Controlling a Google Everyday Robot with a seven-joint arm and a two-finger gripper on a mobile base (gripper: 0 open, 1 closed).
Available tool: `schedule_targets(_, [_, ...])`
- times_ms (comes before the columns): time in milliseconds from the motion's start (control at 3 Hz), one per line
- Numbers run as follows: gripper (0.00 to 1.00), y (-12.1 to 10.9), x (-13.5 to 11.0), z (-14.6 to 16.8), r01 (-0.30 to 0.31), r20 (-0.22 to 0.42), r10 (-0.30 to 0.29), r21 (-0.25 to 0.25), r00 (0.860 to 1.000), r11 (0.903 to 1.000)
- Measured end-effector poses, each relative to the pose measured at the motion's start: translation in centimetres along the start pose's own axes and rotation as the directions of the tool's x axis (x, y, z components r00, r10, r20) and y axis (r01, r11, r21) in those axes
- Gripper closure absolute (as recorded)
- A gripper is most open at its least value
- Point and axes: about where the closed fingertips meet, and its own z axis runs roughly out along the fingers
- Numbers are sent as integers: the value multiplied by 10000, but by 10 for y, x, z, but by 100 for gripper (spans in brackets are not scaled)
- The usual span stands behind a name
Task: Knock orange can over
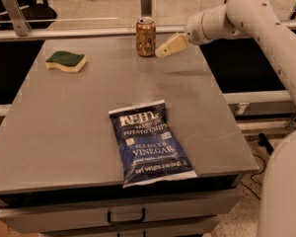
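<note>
The orange can (145, 37) stands upright near the far edge of the grey table (79, 127), orange-brown with a silver top rim. My gripper (164, 50) reaches in from the right on a white arm. Its cream-coloured tip sits just right of the can, at the height of the can's lower half, very close to it or barely apart.
A blue Kettle chip bag (149, 141) lies flat near the table's front edge. A green and yellow sponge (65, 61) lies at the far left. A metal rail (89, 31) and an upright post (146, 0) run behind the table. Drawers sit below the front edge.
</note>
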Motion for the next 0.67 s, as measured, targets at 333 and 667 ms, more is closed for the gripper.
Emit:
schedule_targets(333, [0,-1,-19,31,-296,691,318,-329,9971,9990])
schedule_targets(667, [0,9,-36,57,-497,1129,587,-812,9919,9955])
